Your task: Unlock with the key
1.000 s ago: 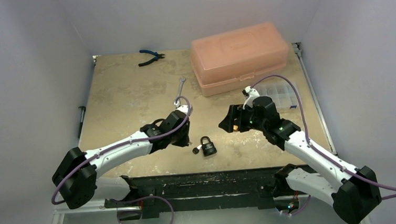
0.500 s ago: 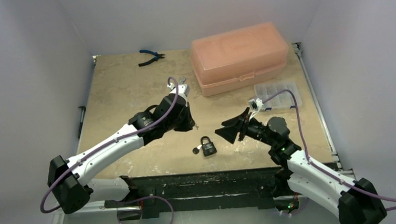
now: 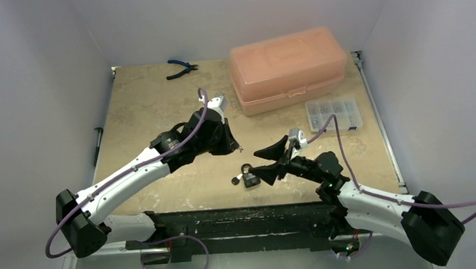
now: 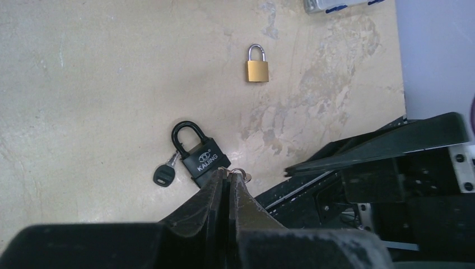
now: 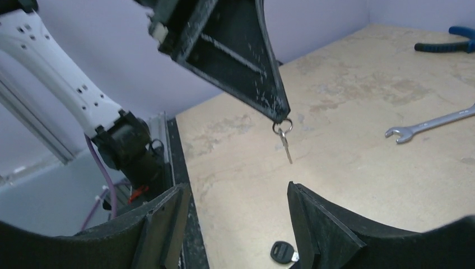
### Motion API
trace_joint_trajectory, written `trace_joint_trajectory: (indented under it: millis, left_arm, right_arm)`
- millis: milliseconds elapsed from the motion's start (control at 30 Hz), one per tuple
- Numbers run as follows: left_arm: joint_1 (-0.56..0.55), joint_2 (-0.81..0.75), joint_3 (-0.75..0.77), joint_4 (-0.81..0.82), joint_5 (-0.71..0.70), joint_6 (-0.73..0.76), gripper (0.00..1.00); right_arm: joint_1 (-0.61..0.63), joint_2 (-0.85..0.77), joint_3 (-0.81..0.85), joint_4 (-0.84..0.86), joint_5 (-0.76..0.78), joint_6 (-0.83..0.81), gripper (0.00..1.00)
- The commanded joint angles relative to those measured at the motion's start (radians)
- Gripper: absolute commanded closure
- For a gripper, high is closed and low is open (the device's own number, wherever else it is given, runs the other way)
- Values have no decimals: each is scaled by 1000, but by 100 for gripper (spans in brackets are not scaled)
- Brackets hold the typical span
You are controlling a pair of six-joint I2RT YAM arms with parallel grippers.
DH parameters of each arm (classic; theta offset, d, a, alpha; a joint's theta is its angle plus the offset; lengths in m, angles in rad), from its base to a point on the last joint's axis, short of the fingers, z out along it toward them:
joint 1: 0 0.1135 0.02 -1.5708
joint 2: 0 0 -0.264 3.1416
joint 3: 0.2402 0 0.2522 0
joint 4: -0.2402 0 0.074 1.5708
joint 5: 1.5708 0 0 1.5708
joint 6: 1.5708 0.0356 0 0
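My left gripper (image 3: 235, 148) is shut on a key ring (image 5: 282, 126), and a small silver key (image 5: 286, 147) dangles from it above the table. In the left wrist view the shut fingertips (image 4: 228, 174) hover over a black padlock (image 4: 204, 159) lying flat. A black-headed key (image 4: 162, 175) lies next to its shackle. My right gripper (image 3: 266, 161) is open just right of the black padlock (image 3: 249, 177), well above the table. In the right wrist view, between the open jaws (image 5: 235, 188), I see bare table and the black-headed key (image 5: 282, 252). A brass padlock (image 4: 257, 70) lies further off.
A pink plastic box (image 3: 288, 68) stands at the back right, with a clear parts organiser (image 3: 334, 114) in front of it. Blue pliers (image 3: 181, 67) lie at the back edge. A wrench (image 5: 431, 124) lies mid-table. The black front rail (image 3: 241, 216) runs just in front of the padlock.
My left arm has lifted and drawn back with the key ring. My right gripper has swung up and left to the black padlock, its jaws a little narrower.
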Motion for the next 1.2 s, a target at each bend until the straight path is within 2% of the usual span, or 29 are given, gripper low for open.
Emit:
trace_joint_trajectory:
  millis: [0, 467, 700, 1067, 1167]
  left_arm:
    - [-2, -39, 47, 6, 34, -21, 100]
    - [-1, -79, 29, 13, 53, -26, 100]
    - [-2, -93, 13, 23, 63, -35, 100]
    - [0, -106, -8, 34, 60, -44, 100]
    - [-1, -108, -11, 34, 58, -47, 100]
  right_arm:
    - [43, 61, 49, 100, 69, -124, 29]
    - [114, 255, 98, 265, 184, -219, 32]
    - [121, 292, 126, 262, 182, -236, 47]
    - [129, 305, 151, 228, 194, -242, 79]
    - [131, 303, 154, 212, 194, -243, 82]
